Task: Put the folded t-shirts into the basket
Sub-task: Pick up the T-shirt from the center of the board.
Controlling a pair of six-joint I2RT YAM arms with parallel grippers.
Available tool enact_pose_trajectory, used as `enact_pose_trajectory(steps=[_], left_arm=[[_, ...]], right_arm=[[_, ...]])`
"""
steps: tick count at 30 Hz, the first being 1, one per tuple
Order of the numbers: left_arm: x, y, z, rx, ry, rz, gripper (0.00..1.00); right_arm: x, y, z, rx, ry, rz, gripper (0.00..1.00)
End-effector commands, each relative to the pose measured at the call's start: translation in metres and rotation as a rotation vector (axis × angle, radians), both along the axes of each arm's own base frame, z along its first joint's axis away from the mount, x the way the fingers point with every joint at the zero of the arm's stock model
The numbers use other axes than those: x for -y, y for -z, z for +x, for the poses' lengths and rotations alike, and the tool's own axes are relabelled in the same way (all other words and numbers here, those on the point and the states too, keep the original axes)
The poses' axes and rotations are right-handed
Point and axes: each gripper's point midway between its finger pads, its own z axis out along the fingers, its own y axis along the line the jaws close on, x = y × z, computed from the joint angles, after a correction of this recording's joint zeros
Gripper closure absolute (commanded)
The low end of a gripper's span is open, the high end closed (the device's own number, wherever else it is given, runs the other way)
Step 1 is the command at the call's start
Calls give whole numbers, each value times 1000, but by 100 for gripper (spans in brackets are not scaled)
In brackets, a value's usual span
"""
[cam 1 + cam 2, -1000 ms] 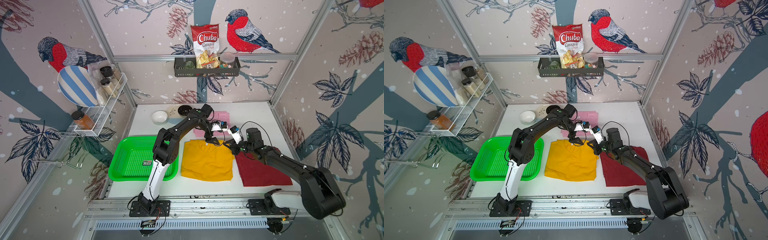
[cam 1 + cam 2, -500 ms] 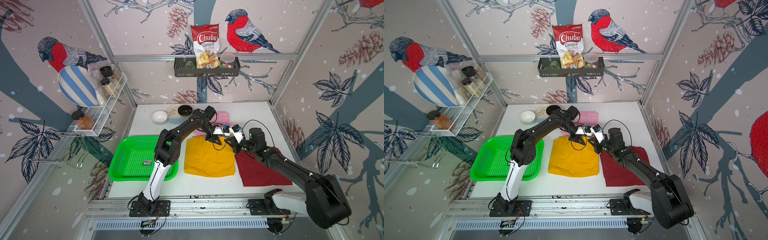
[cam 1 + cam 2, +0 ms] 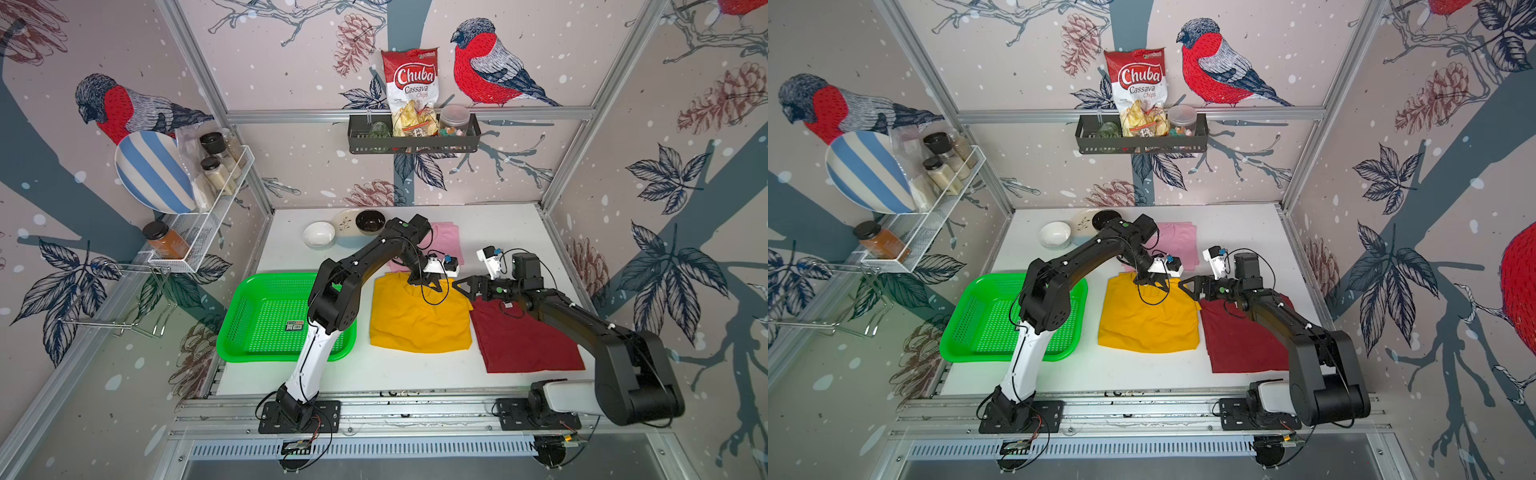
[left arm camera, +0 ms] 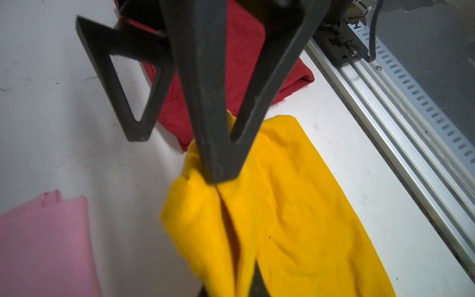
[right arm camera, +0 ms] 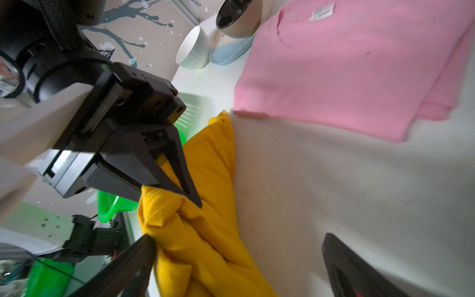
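My left pincer just clenched on the mustard-yellow folded t-shirt on the surface as the right pincer let go, so I'd drag it to the green mesh basket at its nine o'clock.

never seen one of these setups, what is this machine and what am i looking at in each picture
It is a robot: a left arm and a right arm mounted at the near edge of a white table, each ending in a two-fingered pincer. Both top views look down on the whole scene; the other two come from cameras on the wrists. On the table lie a yellow shirt, a red shirt, a pink shirt, a green basket with no shirt in it, and bowls. The left pincer is shut on the yellow shirt's far edge, bunching it. The right pincer is open beside it, holding nothing.
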Motion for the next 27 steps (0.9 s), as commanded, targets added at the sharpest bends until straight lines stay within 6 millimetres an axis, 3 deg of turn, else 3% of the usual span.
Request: enact_pose_trajectory(steps=[1,7,10,16,18,22,24,27], left_arm=[[-1,-8,-8,-20,21,-18,99],[0,-7,-7,-20,15,-17,98],[0,-7,-6,-18,11,-17,97],[3,-4,1,-7,-14,-6,96],[4,-4,2,-8,-17,-6,93],[5,-7,2,-15,-25,-10,84],[4,-9,3,-11,-26,-7,78],[-3,-12,-1,-5,-12,12,48]], right_arm=[[-15,8,-19,-65,-108,15,0],[-37,9,-24,18,-207,38,0],[-44,3,-25,46,-250,78,6],[-45,-8,-43,99,-320,89,12],[-43,-5,-44,124,-317,42,22],[-40,-4,-36,186,-288,-19,60],[-38,-6,-30,219,-266,-43,72],[-34,-13,-22,284,-230,-73,91]])
